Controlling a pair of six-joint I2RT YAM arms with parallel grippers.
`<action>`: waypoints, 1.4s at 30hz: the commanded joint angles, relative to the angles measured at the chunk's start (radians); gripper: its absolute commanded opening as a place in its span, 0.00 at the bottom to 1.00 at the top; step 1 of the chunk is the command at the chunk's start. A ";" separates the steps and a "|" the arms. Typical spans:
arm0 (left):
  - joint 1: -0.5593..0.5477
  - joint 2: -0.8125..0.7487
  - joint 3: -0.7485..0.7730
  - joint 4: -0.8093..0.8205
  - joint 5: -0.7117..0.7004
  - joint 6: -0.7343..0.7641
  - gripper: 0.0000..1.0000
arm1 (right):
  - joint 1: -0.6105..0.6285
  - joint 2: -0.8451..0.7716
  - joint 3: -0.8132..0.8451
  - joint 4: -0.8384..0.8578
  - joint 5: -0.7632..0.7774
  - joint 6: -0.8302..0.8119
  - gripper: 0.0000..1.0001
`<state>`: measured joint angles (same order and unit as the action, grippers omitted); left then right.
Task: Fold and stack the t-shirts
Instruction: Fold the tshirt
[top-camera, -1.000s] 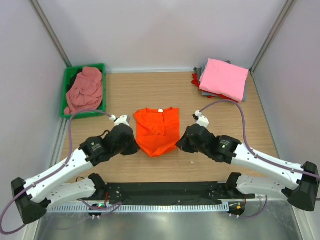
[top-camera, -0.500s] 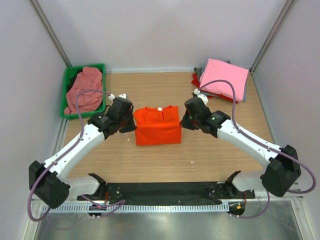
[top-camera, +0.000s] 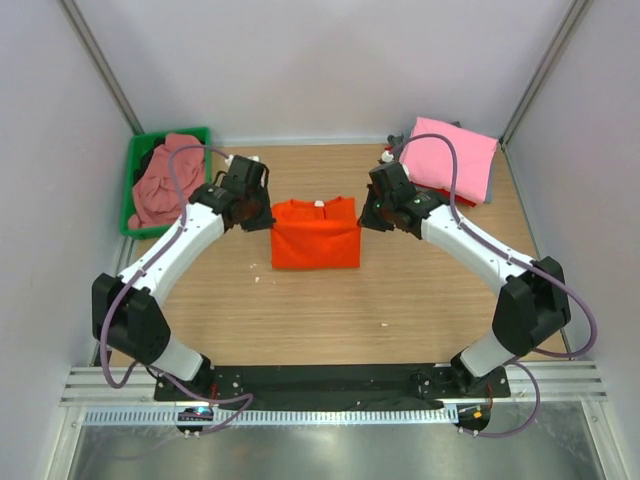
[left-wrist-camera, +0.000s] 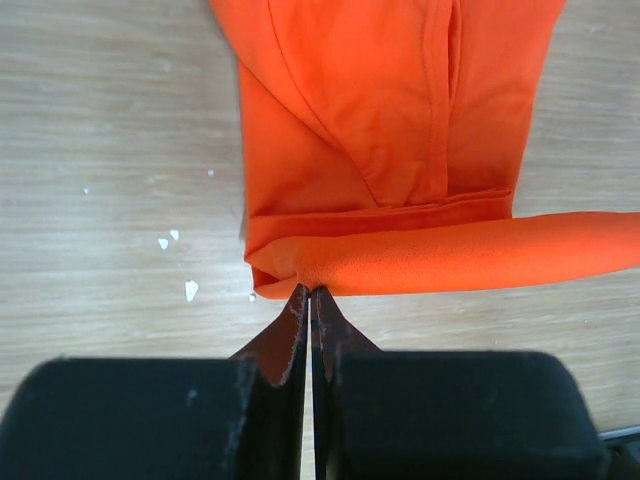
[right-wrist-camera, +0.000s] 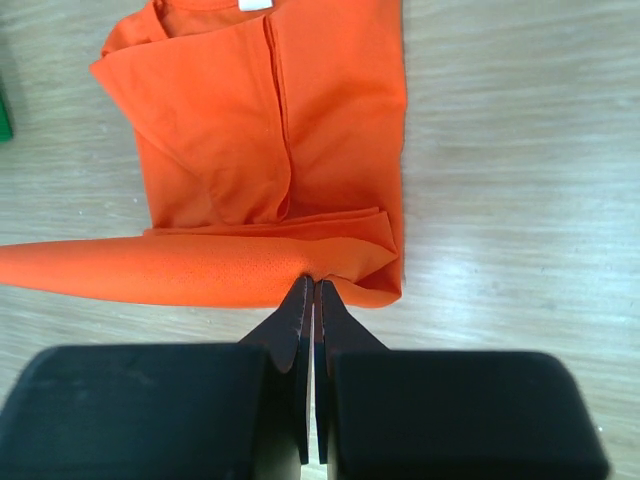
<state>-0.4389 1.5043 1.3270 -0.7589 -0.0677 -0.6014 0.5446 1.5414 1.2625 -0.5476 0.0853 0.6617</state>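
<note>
At table (top-camera: 300, 310) centre, bright orange soft cloth t-shirt (top-camera: 315, 245), part folded; left gripper (left-wrist-camera: 310, 293) and right gripper (right-wrist-camera: 312, 282) each pinch turned-over edge corner. Likely light, limp; hold corners.

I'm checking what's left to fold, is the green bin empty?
No, a dusty-pink shirt lies crumpled inside the green bin.
</note>
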 joint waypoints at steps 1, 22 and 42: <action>0.029 0.026 0.087 -0.019 0.028 0.055 0.00 | -0.032 0.014 0.089 0.012 -0.016 -0.056 0.01; 0.060 -0.010 0.054 -0.066 0.200 0.025 0.00 | -0.084 -0.123 -0.015 0.014 -0.156 -0.028 0.01; -0.029 0.034 0.181 -0.178 0.083 0.063 0.00 | -0.038 -0.178 0.017 -0.100 -0.042 -0.074 0.01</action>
<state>-0.4770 1.4803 1.4544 -0.9001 0.0448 -0.5880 0.5190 1.2949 1.2209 -0.6453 -0.0013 0.6422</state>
